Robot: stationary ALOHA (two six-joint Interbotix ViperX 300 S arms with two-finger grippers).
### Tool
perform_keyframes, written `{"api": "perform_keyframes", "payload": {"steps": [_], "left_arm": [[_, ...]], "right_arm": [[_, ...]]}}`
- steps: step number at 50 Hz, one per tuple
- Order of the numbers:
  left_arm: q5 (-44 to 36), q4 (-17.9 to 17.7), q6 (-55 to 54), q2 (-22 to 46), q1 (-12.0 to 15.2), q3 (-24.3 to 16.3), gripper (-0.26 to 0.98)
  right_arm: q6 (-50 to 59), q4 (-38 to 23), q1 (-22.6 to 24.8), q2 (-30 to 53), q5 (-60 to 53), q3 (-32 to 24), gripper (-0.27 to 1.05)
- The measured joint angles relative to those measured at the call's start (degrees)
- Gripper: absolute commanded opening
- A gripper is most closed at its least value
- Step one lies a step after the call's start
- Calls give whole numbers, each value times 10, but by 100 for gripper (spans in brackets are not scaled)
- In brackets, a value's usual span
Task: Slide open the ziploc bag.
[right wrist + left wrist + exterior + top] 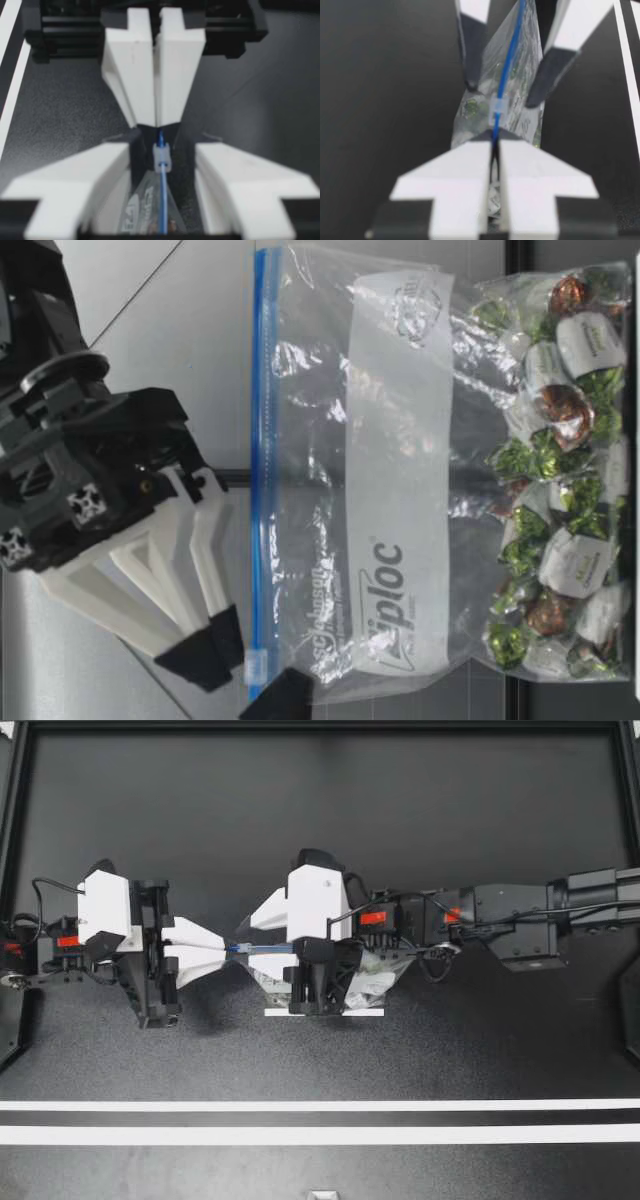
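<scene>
My left gripper [223,951] is shut on the end of the blue zipper strip [240,948] of a clear ziploc bag [378,976] that holds wrapped candies. In the left wrist view the left gripper [493,146] pinches the strip just short of the pale slider [499,106]. My right gripper [249,946] reaches over the bag and stands open, one finger on each side of the slider [161,155]. Neither finger touches it in the right wrist view, where the right gripper [162,146] faces the left one. The low view shows the bag [400,490] upright, with my right gripper's white fingers [160,585] above its zipper.
The black table [320,820] carries two white tape lines [320,1105] along the front. A short white strip [323,1012] lies by the bag. A dark raised frame [10,820] borders the table at the sides and back.
</scene>
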Motion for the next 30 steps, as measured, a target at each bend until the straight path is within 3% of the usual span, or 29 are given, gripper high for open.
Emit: {"api": "perform_keyframes", "payload": {"steps": [14, 30], "left_arm": [[0, 2, 4, 0, 0, 0, -18], [-3, 4, 6, 0, 0, 0, -18]], "right_arm": [[1, 0, 1, 10, 25, -12, 46], [6, 1, 1, 10, 42, -12, 7]]}}
